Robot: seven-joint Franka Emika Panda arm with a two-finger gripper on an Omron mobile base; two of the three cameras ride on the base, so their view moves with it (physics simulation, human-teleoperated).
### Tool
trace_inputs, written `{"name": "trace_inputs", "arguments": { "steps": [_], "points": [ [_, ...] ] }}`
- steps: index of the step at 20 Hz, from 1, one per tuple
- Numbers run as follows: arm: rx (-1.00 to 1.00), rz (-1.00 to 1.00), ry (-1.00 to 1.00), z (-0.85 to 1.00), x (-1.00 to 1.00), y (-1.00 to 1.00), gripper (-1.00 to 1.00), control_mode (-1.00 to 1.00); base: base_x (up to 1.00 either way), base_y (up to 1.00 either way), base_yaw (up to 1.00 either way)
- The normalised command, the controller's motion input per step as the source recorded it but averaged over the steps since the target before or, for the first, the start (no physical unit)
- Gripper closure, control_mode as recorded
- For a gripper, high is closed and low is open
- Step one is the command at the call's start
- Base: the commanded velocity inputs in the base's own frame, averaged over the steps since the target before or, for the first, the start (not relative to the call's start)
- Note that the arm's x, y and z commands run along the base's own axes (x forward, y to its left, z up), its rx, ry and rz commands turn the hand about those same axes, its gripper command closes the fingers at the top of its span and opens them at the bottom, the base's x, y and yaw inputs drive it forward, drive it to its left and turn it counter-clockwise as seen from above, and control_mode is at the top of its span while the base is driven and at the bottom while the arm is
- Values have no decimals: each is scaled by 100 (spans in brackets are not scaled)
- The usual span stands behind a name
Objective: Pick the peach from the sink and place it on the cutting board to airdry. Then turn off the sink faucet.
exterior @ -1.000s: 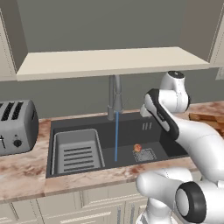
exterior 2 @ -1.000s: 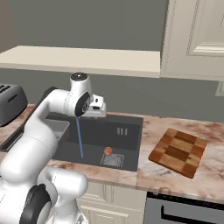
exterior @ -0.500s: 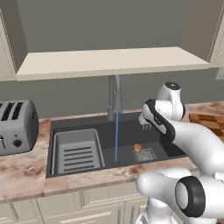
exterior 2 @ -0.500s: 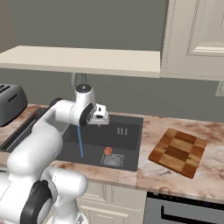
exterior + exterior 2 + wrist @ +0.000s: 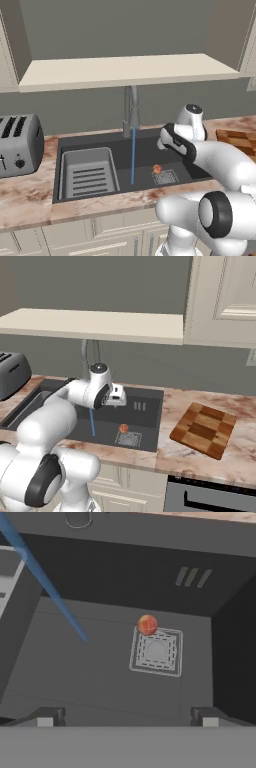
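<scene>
Gripper hangs over the sink, jaws spread, holding nothing. Peach sits at the drain grate's far-left corner; water stream running left.

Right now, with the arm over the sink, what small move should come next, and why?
Probably lower the claw toward the peach, shifting slightly forward to centre on it. In the hand view the peach sits at the far edge of the drain grate on the sink floor, well beyond the spread fingertips, which hold nothing. Water runs from the sink faucet, so that step comes later.
</scene>
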Motion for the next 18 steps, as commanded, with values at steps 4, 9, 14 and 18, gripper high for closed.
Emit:
{"name": "trace_inputs", "arguments": {
  "steps": [4, 9, 14, 18],
  "points": [
    [0, 0, 0, -27, 7, -6, -100, -100, 0, 0, 0],
    [0, 0, 0, -27, 5, -11, -100, -100, 0, 0, 0],
    [0, 0, 0, -25, 3, -2, -100, -100, 0, 0, 0],
    [0, 0, 1, -23, 7, 0, -100, -100, 0, 0, 0]
  ]
}}
